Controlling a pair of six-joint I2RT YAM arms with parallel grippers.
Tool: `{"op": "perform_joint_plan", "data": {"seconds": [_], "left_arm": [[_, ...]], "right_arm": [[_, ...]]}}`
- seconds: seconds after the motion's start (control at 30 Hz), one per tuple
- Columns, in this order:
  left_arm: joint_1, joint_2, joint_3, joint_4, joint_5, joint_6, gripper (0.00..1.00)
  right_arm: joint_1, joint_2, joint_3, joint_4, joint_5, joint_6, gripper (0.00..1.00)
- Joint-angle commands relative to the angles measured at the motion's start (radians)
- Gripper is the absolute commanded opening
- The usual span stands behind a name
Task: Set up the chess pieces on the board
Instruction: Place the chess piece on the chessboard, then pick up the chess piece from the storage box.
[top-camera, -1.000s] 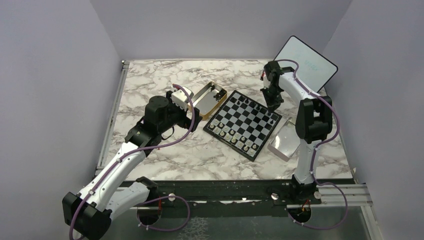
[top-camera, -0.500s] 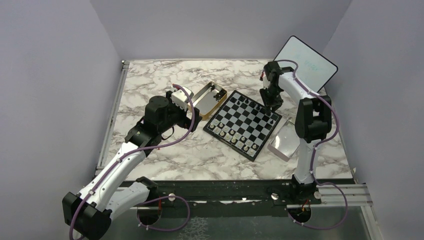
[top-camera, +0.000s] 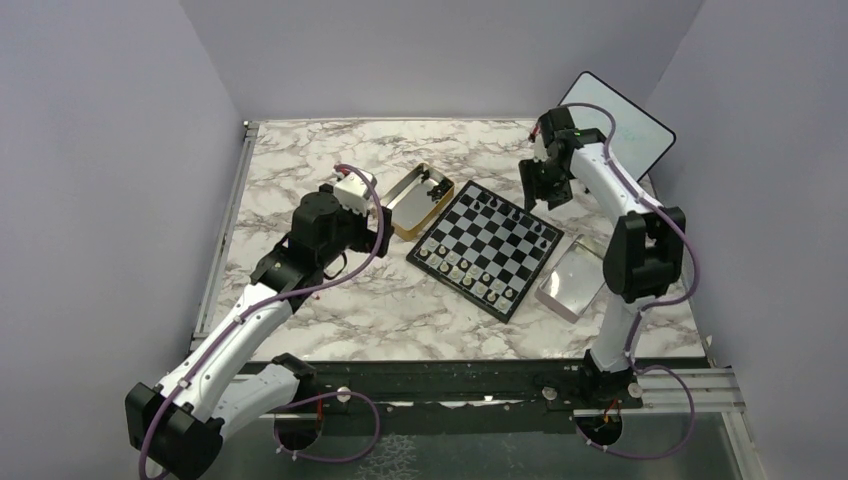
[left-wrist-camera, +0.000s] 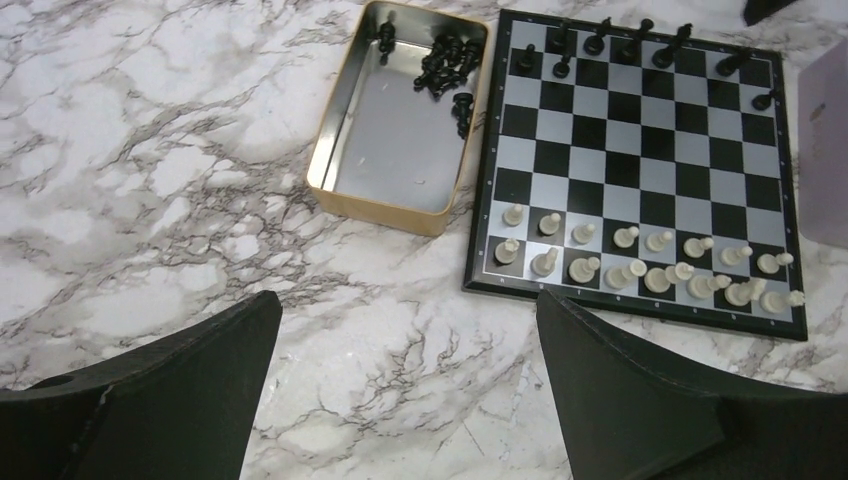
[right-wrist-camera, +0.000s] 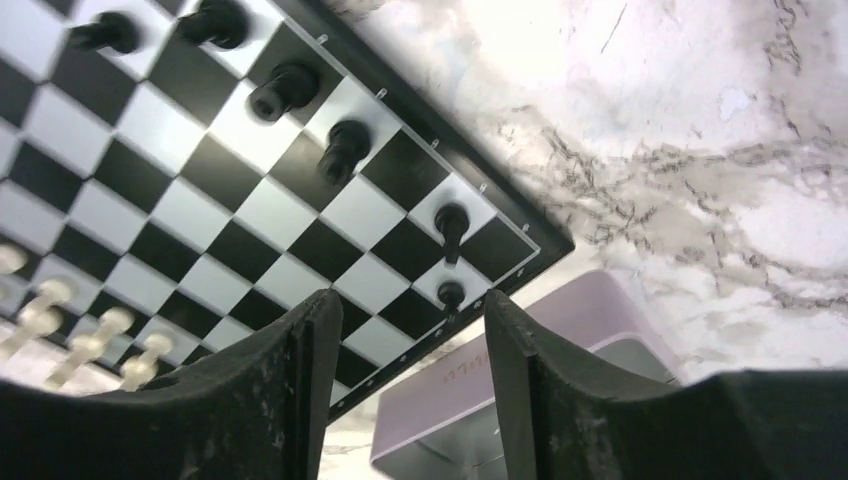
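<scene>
Black chess pieces heaped at far end of tin: tiny, likely light, rigid, slippery, topple easily; pinch mid-stem. Left gripper fingers spread wide, empty; right gripper fingers apart, empty.

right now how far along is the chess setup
Done: the pale pieces fill two rows at the near side of the board, and several black pieces stand along its far side. In hand: nothing; the right pincer is open and empty over the black end, the left pincer open over the marble. Left: a cluster of black figures in the gold tin must go on the board.
</scene>
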Motion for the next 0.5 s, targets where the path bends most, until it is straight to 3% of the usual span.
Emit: {"op": "perform_joint_plan", "data": {"seconds": [0.0,0.23,0.47], "left_arm": [[0.003,0.054,0.018,-0.017,-0.121,-0.066,0.99],[0.005,0.231,0.135,-0.05,-0.095,-0.078,0.98],[0.005,0.458,0.328,0.0,-0.042,-0.034,0.85]], "right_arm": [[-0.005,-0.226,-0.126,0.126,-0.071,0.077,0.61],[-0.004,-0.523,-0.407,0.377,-0.169,0.156,0.71],[-0.003,-0.713,-0.613,0.546,-0.225,0.209,0.76]]}}
